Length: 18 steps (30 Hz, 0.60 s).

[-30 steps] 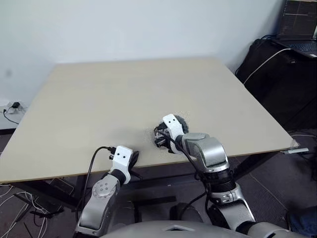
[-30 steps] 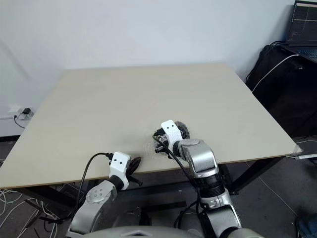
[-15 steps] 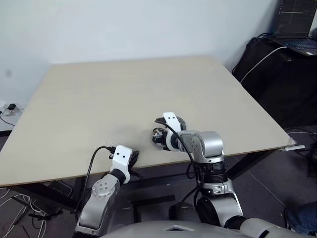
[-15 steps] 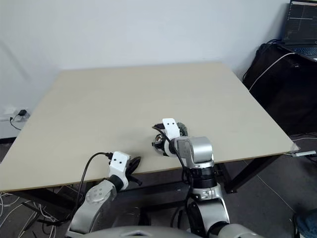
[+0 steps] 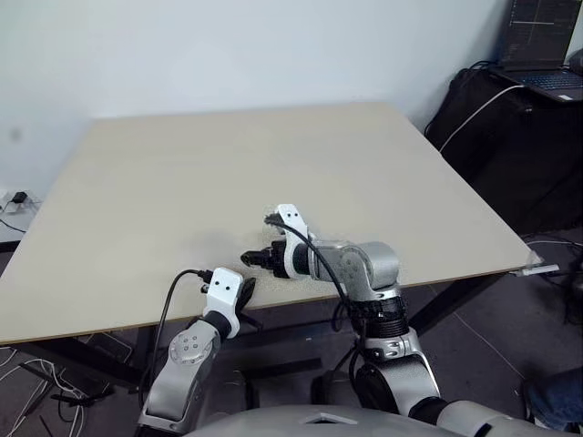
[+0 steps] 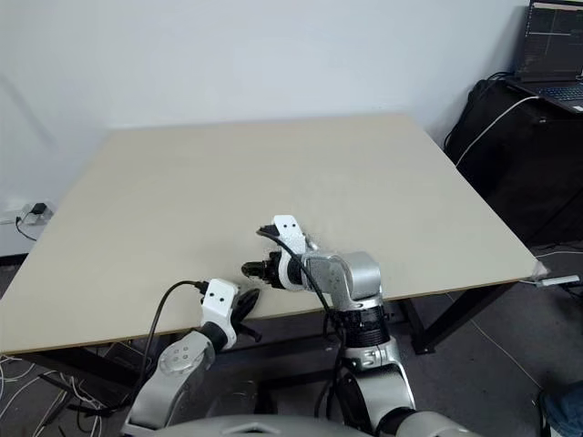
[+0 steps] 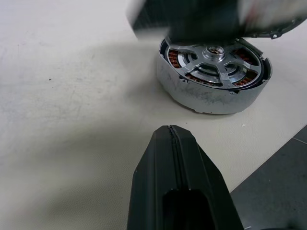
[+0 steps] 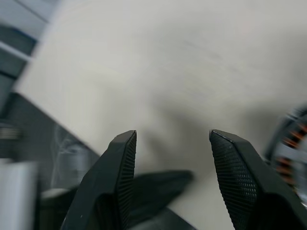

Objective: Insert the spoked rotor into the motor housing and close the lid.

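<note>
The spoked rotor (image 7: pixel 216 60) lies seated in the round motor housing (image 7: pixel 206 96), near the table's front edge. Copper windings show between its spokes. I cannot make out the lid. A blurred dark shape crosses just above the housing in the left wrist view. My left gripper (image 7: pixel 171 129) is shut and empty, resting at the table's front edge (image 5: pixel 246 289), a short way in front of the housing. My right gripper (image 5: pixel 252 259) hovers just beyond the left one, pointing left. Its fingers (image 8: pixel 122 158) stand open with the left gripper's dark tip showing between them over the table, and the housing (image 8: pixel 292 148) is off to its side.
The beige table (image 5: pixel 182 182) stretches away behind the grippers. A laptop (image 5: pixel 537 77) sits on dark bags (image 5: pixel 510 146) at the right, off the table. Cables and a plug (image 5: pixel 16 202) lie on the floor at the left.
My right gripper has swung left along the table's front edge, away from the housing, and its fingers have opened. The left gripper has stayed still.
</note>
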{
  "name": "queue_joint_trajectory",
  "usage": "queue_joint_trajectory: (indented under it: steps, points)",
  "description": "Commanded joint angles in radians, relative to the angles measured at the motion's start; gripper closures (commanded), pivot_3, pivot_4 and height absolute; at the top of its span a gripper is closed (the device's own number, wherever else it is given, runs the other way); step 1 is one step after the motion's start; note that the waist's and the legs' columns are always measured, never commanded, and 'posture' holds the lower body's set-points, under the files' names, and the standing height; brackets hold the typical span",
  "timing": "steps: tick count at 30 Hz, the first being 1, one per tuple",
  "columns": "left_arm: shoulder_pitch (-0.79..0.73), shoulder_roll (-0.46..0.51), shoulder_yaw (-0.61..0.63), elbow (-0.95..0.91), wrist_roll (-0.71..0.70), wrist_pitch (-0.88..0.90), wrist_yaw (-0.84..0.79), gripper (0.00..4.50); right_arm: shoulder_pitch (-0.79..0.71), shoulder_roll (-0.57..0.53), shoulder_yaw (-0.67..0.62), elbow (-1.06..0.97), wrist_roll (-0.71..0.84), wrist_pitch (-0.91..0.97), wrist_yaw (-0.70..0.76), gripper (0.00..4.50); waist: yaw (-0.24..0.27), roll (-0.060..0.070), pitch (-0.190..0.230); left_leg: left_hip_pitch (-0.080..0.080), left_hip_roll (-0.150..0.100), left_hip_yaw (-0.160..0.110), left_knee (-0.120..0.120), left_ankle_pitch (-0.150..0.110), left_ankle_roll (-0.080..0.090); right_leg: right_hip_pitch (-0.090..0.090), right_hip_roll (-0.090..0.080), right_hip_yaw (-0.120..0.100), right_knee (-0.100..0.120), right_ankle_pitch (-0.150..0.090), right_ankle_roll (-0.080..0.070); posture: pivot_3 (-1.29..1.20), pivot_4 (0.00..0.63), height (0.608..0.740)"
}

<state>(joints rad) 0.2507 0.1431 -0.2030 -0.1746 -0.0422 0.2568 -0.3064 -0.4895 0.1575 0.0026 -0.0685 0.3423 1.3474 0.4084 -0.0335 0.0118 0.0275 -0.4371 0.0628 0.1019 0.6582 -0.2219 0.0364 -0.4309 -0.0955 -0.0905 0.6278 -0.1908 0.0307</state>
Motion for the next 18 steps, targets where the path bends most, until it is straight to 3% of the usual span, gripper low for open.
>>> queue_joint_trajectory:
  steps: [1,4,10,18]
  points:
    - [-0.012,0.003,0.006,-0.008,-0.007,-0.022,-0.003,4.50,-0.061,0.130,-0.116,-0.088,0.131,-0.107,-0.002,1.90,0.002,0.000,0.000,0.000,0.000,0.000,0.000,0.000,0.000,0.000,0.000,0.000,0.000,0.000,0.000,0.00,0.000,0.740]
    - [-0.011,0.005,0.006,-0.009,-0.008,-0.022,-0.005,4.50,-0.059,0.116,-0.135,-0.110,0.131,-0.272,-0.083,1.90,0.003,0.000,0.000,0.000,0.000,0.000,-0.001,0.000,0.000,0.000,0.000,0.000,0.000,0.000,0.000,0.00,0.000,0.740]
    - [-0.011,0.010,0.001,-0.009,-0.007,-0.019,-0.010,4.50,-0.017,-0.109,-0.029,-0.073,-0.171,-0.699,-0.256,1.90,0.002,0.001,0.001,0.000,-0.001,0.001,-0.004,0.000,0.000,-0.001,0.000,0.000,-0.002,0.000,0.000,0.00,0.000,0.740]
    - [-0.022,0.020,0.000,-0.002,-0.007,-0.016,-0.021,4.50,0.116,-0.340,-0.030,0.004,-0.342,-0.701,-0.338,4.45,0.009,0.001,0.000,0.001,-0.002,0.003,-0.003,0.000,0.000,0.000,0.000,0.001,-0.002,-0.001,0.000,0.00,0.000,0.740]
